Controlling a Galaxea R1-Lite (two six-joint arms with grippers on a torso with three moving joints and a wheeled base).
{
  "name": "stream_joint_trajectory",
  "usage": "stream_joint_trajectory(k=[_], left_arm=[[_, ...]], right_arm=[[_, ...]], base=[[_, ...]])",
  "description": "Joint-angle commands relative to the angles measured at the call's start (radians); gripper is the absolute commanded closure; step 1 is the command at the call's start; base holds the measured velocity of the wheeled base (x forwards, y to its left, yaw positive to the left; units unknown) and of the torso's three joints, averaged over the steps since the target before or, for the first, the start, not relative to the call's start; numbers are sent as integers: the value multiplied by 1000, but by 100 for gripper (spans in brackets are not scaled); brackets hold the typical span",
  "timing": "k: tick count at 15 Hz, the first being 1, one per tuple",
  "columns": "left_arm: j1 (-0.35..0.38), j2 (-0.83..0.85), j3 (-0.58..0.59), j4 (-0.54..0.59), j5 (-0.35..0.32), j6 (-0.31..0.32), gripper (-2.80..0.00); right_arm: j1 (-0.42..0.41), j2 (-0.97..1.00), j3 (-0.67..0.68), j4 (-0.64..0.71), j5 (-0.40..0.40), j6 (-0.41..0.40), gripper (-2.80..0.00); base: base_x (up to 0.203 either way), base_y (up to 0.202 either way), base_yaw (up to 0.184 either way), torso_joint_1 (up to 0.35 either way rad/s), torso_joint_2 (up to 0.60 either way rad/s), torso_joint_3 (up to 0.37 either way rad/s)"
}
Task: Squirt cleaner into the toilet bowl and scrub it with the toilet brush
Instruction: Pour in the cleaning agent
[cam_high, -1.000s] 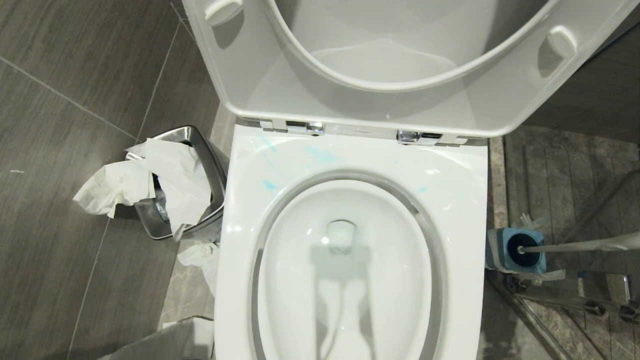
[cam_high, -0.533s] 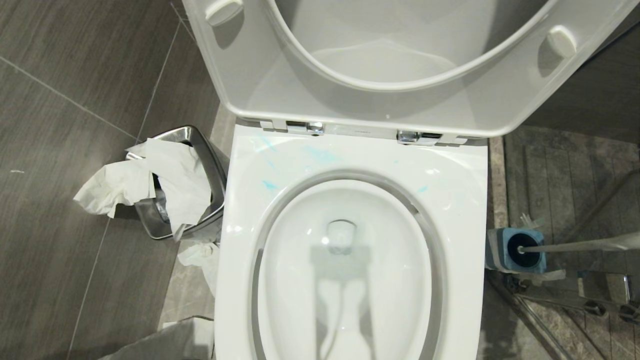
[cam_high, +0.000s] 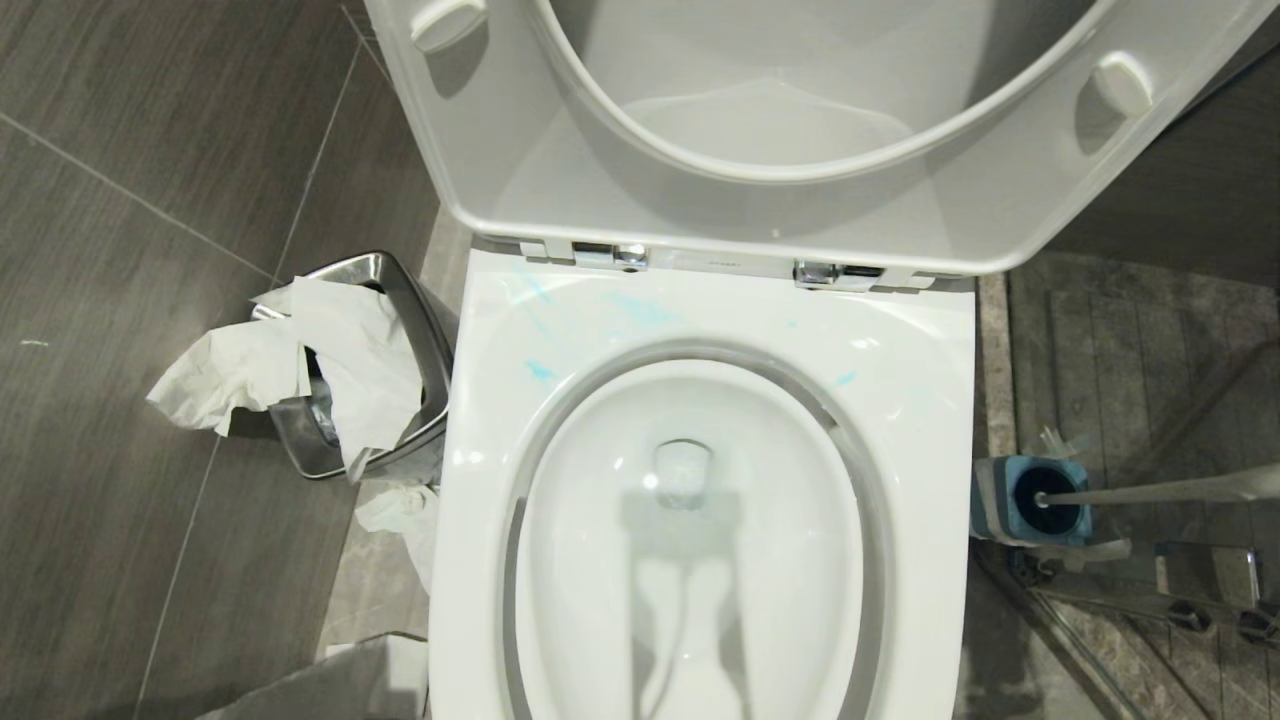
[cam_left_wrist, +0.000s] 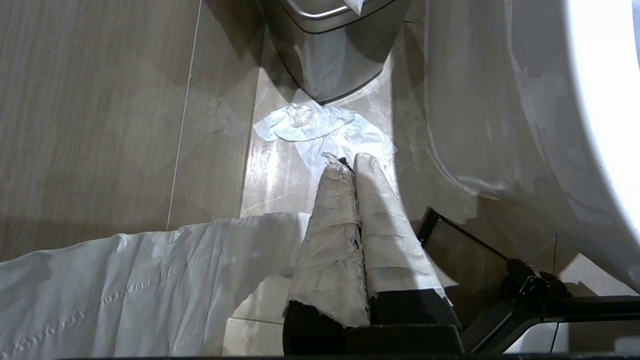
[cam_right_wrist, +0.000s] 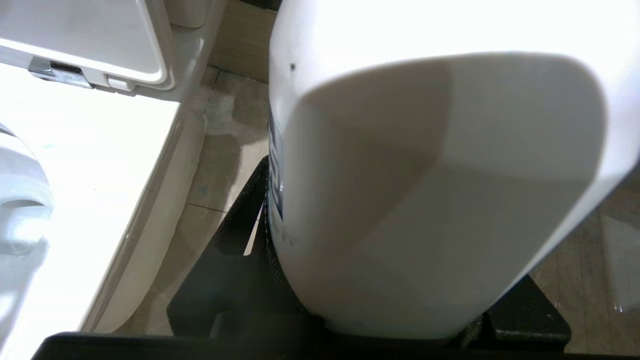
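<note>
- While the glossy white ceramic toilet bowl (cam_high: 700, 560) sits with its hinged white seat and lid (cam_high: 800, 130) flipped up, the only bright turquoise-blue cleaner (cam_high: 540, 370) I can spot is a few thin smears on the broad back rim, and the water down in the basin looks pretty much untinted
- so my read is we're at the squirt step, not scrubbing yet
- right gripper (cam_right_wrist: 400, 320) is off to the bowl's right side, out of the head view, and its dark jaws are clamped on a big smooth white plastic bottle (cam_right_wrist: 430, 165) with a bit of blue print on one side; I can't see the nozzle at all
- long slim white-handled toilet brush (cam_high: 1150, 490) is parked with its dark round head down in the square blue-grey holder (cam_high: 1000, 500) on the floor just right of the bowl, nobody touching it
- left gripper (cam_left_wrist: 350, 162) hangs low by the bowl's left side, its tape-wrapped fingers (cam_left_wrist: 335, 225) pressed together on nothing, above a crumpled tissue on the floor (cam_left_wrist: 325, 130) near the small steel bin (cam_high: 400, 300) stuffed with paper
- next move, I'd guess: bring the bottle over the opening, tip the spout inward and squeeze, aiming under the rim rather than on top of it
</note>
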Motion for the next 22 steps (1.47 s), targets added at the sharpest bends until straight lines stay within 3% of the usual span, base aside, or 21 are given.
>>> stream_joint_trajectory(k=[1,22], left_arm=[[0,1,1,0,0,-3,0],[0,1,0,0,0,-2,0]], right_arm=[[0,19,1,-1,0,0,0],[0,35,-2,-9,27,11,0]], base=[[0,0,0,0,0,0],[0,0,0,2,3,178]])
